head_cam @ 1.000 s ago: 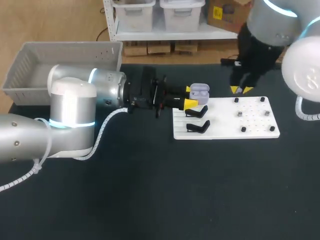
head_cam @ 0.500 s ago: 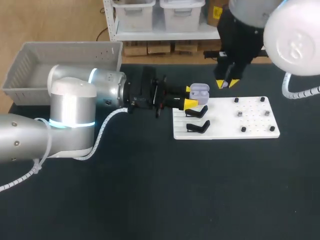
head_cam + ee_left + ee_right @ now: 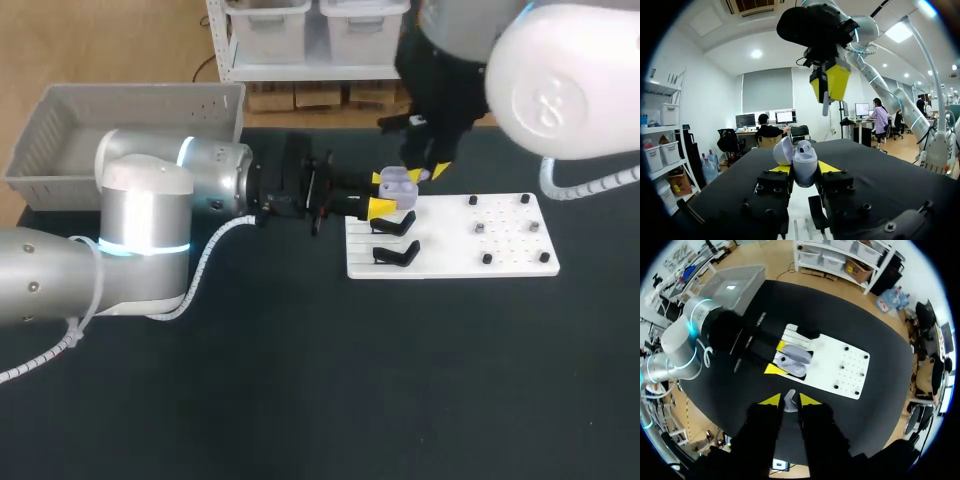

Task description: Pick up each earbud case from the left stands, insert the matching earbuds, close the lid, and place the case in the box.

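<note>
- The dark desk (image 3: pixel 300 400) ran past the view on the near side and both flanks; only its far edge showed, and a broad stretch of it lay between the white board and the near side.
- One left arm (image 3: pixel 150 220) lay low across the desk from the left, reaching to the board's left edge.
- One right arm (image 3: pixel 560 60) came down from the far right, past the board's far edge.
- One grey box (image 3: pixel 130 100) stood at the desk's far left corner, well apart from the board.
- One white board (image 3: pixel 510 262) lay right of the middle, carrying two black stands (image 3: pixel 397 254) on its left end, four dark pegs and two small grey bits too small to identify.
- The left claw (image 3: pixel 380 193) gripped the lavender earbud case (image 3: pixel 399 181) from both sides, above the far stand, its lid standing open (image 3: pixel 802 162).
- The right claw (image 3: pixel 426 173) hung just above the case without touching it, its fingers narrow and pinching one pale earbud (image 3: pixel 789 401), which stuck out below the yellow tips (image 3: pixel 825 102).
</note>
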Tool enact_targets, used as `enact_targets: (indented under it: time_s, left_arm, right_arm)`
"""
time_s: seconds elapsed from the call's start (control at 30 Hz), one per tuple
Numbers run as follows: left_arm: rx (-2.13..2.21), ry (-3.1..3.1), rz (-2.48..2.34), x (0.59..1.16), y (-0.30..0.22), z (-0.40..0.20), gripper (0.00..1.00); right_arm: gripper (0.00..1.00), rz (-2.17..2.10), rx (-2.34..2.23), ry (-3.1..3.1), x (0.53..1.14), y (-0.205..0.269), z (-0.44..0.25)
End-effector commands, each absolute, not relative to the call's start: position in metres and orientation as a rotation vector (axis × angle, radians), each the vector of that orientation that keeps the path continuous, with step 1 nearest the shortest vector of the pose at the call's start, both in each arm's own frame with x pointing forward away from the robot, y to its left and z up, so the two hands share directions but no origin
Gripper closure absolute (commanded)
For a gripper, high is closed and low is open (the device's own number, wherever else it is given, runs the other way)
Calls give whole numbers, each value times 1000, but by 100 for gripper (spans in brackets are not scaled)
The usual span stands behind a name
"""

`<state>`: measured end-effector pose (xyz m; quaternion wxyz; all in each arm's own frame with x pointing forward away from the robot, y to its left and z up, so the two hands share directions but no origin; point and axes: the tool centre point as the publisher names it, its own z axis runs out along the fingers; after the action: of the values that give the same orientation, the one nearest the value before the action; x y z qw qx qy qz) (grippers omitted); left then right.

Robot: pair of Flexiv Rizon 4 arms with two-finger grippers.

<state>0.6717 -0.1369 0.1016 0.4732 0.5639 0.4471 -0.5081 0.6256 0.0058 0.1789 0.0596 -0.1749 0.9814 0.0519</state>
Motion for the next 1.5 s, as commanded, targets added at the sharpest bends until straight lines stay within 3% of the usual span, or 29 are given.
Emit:
enact_targets:
  time_s: [0.03,1.5]
  left_arm:
    - [1378,1095,-1239,671,-137,102,100]
    - [1378,1095,-1239,671,-137,102,100]
  right_arm:
    - [100,174,-618,3003,636,16,174]
    - [100,239,-762,3017,661,28,146]
